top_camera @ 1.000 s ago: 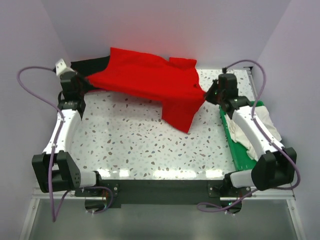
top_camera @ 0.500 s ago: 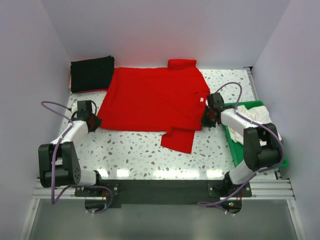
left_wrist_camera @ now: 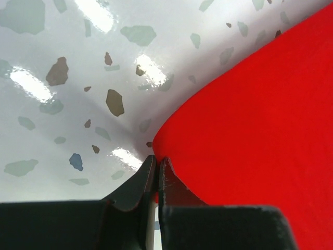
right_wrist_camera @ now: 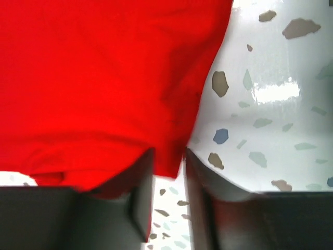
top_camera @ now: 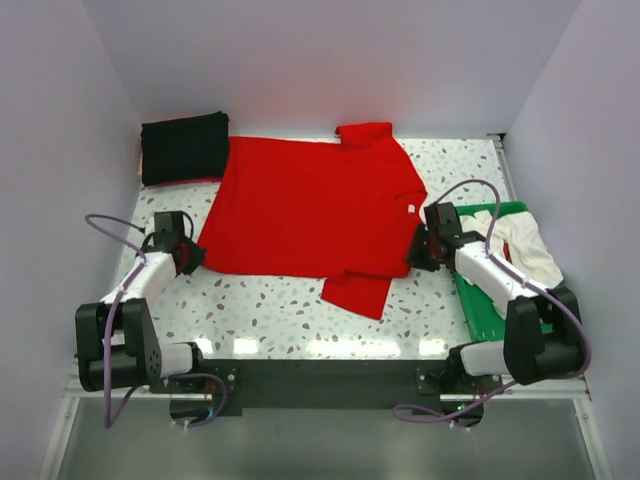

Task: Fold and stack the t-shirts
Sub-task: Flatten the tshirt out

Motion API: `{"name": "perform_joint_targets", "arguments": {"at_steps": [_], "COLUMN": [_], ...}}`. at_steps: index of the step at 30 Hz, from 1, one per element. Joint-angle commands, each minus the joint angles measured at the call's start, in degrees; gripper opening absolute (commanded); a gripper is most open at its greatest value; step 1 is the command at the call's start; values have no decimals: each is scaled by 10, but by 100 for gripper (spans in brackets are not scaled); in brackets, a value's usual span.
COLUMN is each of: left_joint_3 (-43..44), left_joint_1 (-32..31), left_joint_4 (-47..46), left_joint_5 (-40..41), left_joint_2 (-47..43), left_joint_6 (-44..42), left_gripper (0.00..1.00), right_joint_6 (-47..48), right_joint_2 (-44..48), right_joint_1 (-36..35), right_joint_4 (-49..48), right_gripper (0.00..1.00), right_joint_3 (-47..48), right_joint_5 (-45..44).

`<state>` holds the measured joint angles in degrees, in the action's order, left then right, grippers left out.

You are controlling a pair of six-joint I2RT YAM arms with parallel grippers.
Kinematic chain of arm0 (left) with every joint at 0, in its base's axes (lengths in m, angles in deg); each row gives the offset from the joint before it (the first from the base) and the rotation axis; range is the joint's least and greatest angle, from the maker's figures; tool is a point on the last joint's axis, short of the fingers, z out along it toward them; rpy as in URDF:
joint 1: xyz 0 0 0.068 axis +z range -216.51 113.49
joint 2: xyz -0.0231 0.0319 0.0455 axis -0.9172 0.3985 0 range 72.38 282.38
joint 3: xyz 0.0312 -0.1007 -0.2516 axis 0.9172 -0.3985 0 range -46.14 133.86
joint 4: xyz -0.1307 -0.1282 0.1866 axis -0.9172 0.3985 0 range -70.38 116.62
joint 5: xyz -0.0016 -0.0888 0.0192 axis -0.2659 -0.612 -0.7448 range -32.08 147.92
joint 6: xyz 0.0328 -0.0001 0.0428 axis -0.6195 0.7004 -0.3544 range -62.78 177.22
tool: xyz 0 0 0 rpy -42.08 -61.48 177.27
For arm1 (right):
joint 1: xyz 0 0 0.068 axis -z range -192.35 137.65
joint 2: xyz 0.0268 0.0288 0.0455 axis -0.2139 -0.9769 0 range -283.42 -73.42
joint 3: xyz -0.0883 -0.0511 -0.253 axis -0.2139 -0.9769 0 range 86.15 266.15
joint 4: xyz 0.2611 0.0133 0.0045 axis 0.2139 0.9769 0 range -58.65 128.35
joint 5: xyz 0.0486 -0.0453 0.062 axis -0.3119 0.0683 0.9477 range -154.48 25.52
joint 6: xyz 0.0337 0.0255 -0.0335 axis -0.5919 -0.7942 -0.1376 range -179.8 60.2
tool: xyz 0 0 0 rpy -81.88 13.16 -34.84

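Red shirt nearer (tray: whitish shirt)

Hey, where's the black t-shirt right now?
In the top view, the black t-shirt sits folded in the far left corner of the table, beside the spread red t-shirt.

red t-shirt, black t-shirt, whitish t-shirt, green tray, table — white, speckled

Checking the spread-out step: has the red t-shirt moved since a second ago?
Yes. The red t-shirt has come nearer and spread flat, uncovering the folded black t-shirt at the far left.
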<state>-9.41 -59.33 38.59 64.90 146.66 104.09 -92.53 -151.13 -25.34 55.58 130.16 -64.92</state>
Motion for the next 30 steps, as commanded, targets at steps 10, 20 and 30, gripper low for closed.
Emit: {"name": "perform_joint_targets", "arguments": {"at_steps": [10,20,30], "left_joint_3": [14,36,10], "left_joint_1": [7,6,6], "left_joint_4": [-7,52,43], "left_joint_5": [-33,49,44], "left_joint_2": [6,-21,-25], "left_joint_6": [-18,-29,-26], "left_gripper": [32,57,57], "right_joint_6": [-59,-94,-105], "right_joint_2": [80,21,-13], "right_joint_1": [-187,-287,-316], "right_joint_4": [51,22,1], "right_gripper": [55,56,54], "right_joint_3": [-28,-53,-59], "right_joint_5": [-72,-93,-96]}}
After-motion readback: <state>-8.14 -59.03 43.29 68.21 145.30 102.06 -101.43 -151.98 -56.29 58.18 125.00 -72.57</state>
